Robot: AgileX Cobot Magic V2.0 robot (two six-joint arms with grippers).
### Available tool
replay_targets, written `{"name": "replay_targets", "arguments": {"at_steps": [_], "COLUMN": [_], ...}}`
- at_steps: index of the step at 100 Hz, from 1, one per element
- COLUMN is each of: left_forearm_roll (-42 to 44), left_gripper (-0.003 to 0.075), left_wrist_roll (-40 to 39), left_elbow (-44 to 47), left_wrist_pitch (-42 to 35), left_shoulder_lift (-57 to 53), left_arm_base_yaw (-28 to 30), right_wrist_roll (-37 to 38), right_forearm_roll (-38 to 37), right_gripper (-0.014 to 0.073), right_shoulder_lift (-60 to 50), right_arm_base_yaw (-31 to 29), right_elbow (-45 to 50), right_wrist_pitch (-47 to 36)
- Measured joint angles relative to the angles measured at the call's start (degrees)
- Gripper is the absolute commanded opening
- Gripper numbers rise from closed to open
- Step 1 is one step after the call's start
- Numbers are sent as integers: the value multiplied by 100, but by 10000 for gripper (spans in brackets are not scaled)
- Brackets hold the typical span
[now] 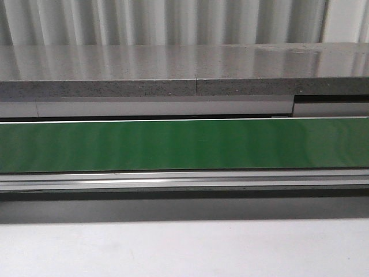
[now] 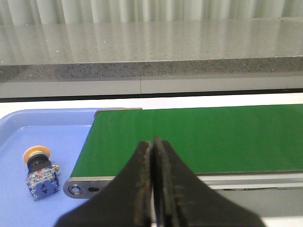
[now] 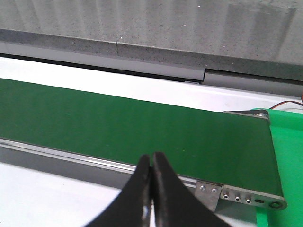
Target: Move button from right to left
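The button (image 2: 39, 171), with a yellow-orange mushroom head, black body and blue-and-clear contact block, lies on its side in a blue tray (image 2: 57, 127) at the left end of the green conveyor belt (image 2: 199, 137); it shows only in the left wrist view. My left gripper (image 2: 152, 144) is shut and empty, over the belt's near edge, to the right of the button. My right gripper (image 3: 151, 158) is shut and empty, over the near edge of the belt (image 3: 142, 127) toward its right end. Neither gripper shows in the front view.
The belt (image 1: 184, 144) runs across the front view with an aluminium frame rail (image 1: 184, 180) in front and a grey stone ledge (image 1: 184, 72) behind. A green tray (image 3: 289, 156) sits at the belt's right end. White tabletop (image 1: 184, 248) lies in front.
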Motion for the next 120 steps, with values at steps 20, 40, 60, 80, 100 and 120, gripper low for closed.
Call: {"name": "replay_targets", "arguments": {"at_steps": [20,40,60,80,100,120], "left_forearm_roll": [0,0,0,0,0,0], "left_gripper": [-20,-20,-20,-20,-20,-20], "left_wrist_roll": [0,0,0,0,0,0], "left_elbow": [0,0,0,0,0,0], "left_wrist_pitch": [0,0,0,0,0,0], "left_shoulder_lift": [0,0,0,0,0,0], "left_arm_base_yaw": [0,0,0,0,0,0], "right_wrist_roll": [0,0,-10,119,1038,1339], "right_forearm_roll": [0,0,0,-42,-1000,-1316], "right_gripper": [-67,-67,-67,-67,-67,-67], "right_shoulder_lift": [0,0,0,0,0,-229], "right_arm_base_yaw": [0,0,0,-104,-416,-730], "right_elbow": [0,0,14,527,1491,2236], "right_wrist_pitch": [0,0,-13,-1164,-2764,-3477]}}
